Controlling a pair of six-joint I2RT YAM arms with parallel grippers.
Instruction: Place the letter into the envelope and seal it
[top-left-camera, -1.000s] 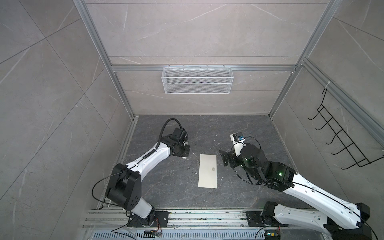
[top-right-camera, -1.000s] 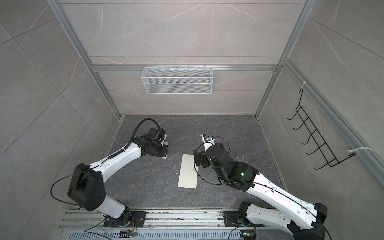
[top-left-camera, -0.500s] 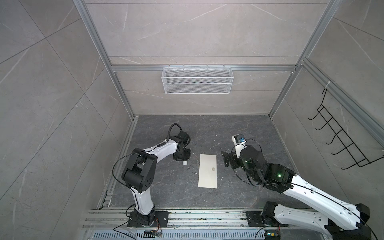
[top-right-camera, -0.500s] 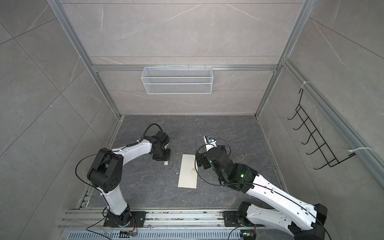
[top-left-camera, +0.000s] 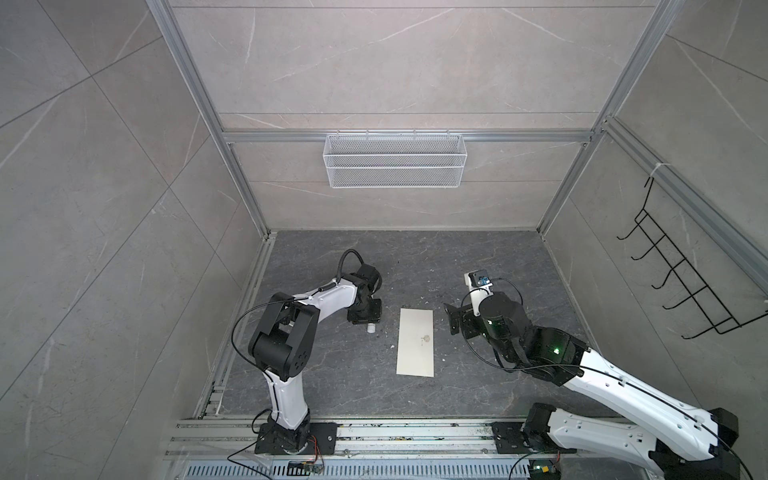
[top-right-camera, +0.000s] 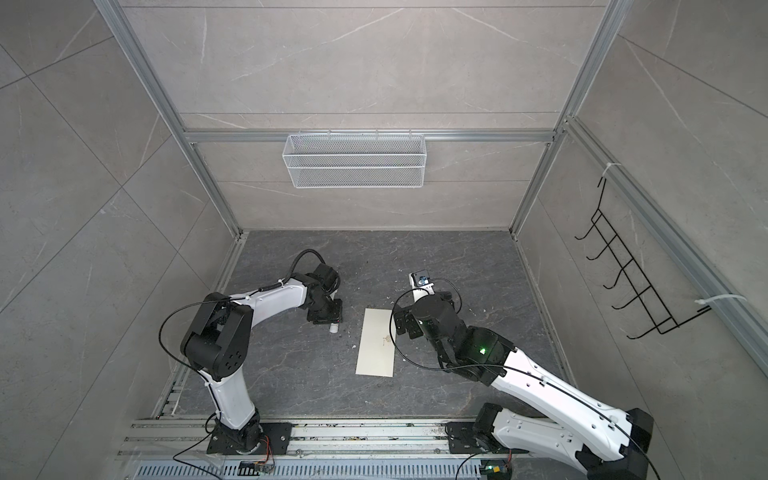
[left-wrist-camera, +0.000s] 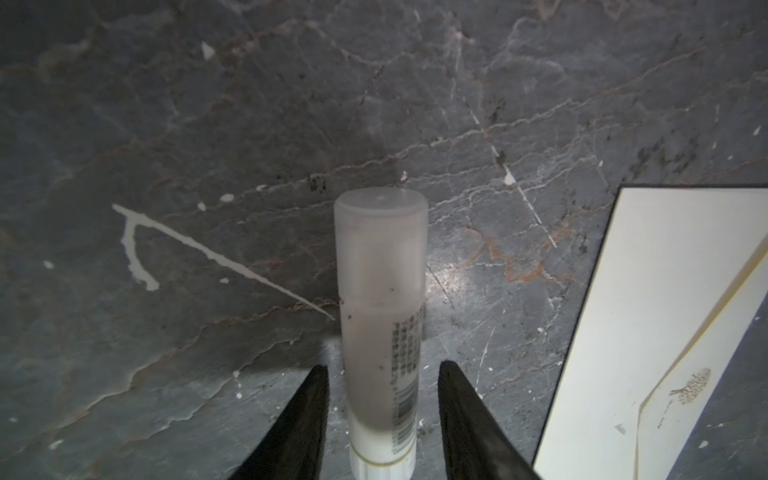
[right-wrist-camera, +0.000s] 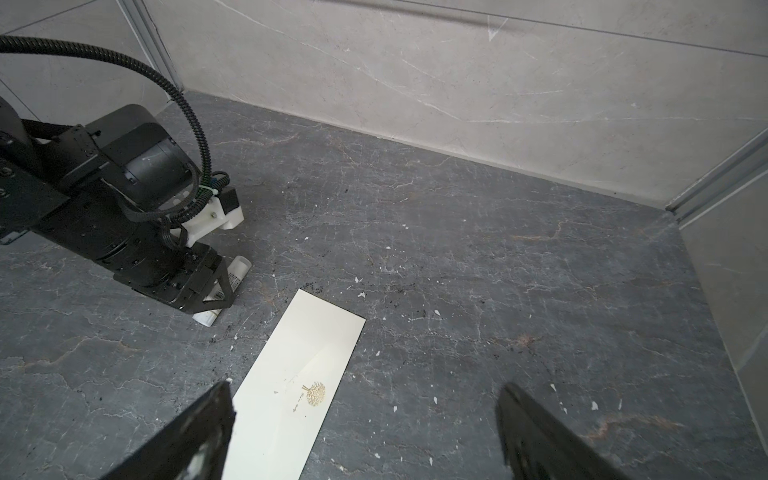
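Envelope flat on counter between both arms in both top views; left wrist: left pincer open, straddling lying glue stick, gaps both sides; right wrist: right pincer wide open, envelope just beside.

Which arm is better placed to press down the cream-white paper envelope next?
Right, probably: the right gripper, open, is beside the envelope; the left gripper straddles the small white glue-stick tube.
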